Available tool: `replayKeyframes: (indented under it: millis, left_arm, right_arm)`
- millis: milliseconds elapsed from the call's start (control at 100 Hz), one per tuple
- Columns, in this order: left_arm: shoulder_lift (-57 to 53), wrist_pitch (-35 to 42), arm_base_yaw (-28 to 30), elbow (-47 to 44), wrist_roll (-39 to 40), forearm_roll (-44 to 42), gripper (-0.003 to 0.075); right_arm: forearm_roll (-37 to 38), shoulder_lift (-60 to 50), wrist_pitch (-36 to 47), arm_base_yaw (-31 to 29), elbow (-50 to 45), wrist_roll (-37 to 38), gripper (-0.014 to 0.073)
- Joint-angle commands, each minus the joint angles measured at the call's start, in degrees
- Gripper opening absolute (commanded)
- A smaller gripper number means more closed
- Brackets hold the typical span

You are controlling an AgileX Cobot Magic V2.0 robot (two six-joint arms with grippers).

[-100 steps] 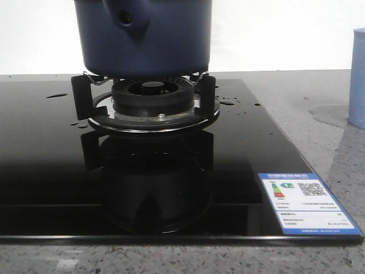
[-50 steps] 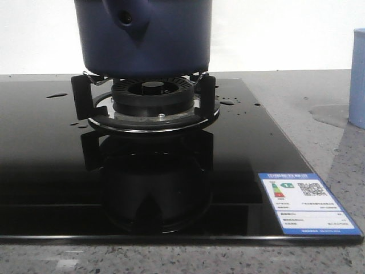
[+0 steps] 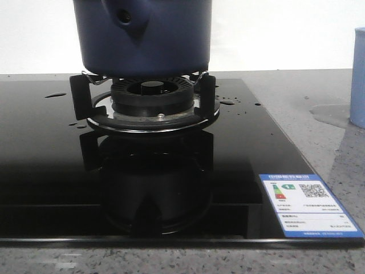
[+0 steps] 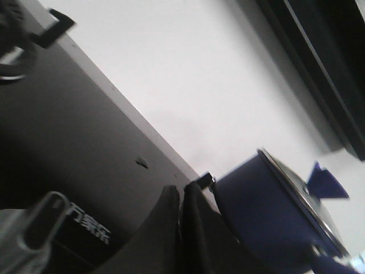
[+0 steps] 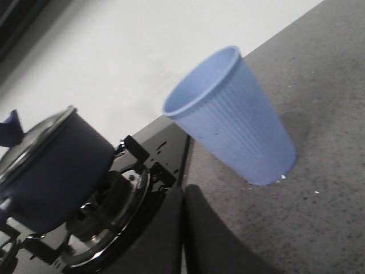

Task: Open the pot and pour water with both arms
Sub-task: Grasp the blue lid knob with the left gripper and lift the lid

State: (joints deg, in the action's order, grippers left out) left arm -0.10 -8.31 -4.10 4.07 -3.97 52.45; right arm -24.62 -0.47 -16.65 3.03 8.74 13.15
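Observation:
The dark navy pot [image 3: 144, 35] stands on the gas burner's black supports [image 3: 149, 97], its handle stub with a round hole facing the camera. In the left wrist view the pot [image 4: 259, 211] carries a metal-rimmed lid with a blue knob [image 4: 324, 181]. My left gripper [image 4: 182, 197] is shut and empty, just beside the pot. The right wrist view shows the pot [image 5: 54, 171] with its lid on. My right gripper [image 5: 182, 197] is shut and empty over the counter by the stove's edge, short of the pale blue cup [image 5: 231, 117]. Neither gripper appears in the front view.
The black glass stove top [image 3: 51, 171] has water drops and an energy label [image 3: 308, 204] at its front right corner. The pale blue cup [image 3: 358, 80] stands on the grey speckled counter [image 3: 336, 142] at the right, next to a wet patch [image 3: 329, 114]. A white wall lies behind.
The front view has shifted very slightly; the pot, stove and cup keep their places.

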Motion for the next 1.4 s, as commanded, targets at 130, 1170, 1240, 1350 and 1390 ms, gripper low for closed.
replayKeyframes:
  millis: [130, 1170, 1240, 1350, 1390]
  left_arm:
    - [11.2, -12.6, -0.3, 14.4, -0.4, -11.0, -0.0019]
    - [50.1, -41.6, -8.4, 46.1, -78.6, 29.5, 0.0424]
    - [52.2, -40.3, -9.2, 47.6, -78.6, 29.5, 0.0493]
    - [56.2, -40.2, -9.8, 50.7, -78.6, 29.5, 0.0492]
    - [57.9, -40.0, -9.8, 51.9, -79.3, 29.5, 0.0492]
  right_arm:
    - [-0.4, 8.3, -17.1, -0.1, 15.6, -0.3, -0.0074]
    - [-31.1, 25.4, -31.0, -0.1, 31.3, -58.3, 0.0112]
    - [-31.4, 25.4, -29.8, -0.1, 31.3, -58.3, 0.0298]
    - [-31.4, 25.4, -28.3, -0.1, 31.3, -58.3, 0.0528]
    - [-31.4, 25.4, -28.2, -0.1, 31.3, -58.3, 0.0567]
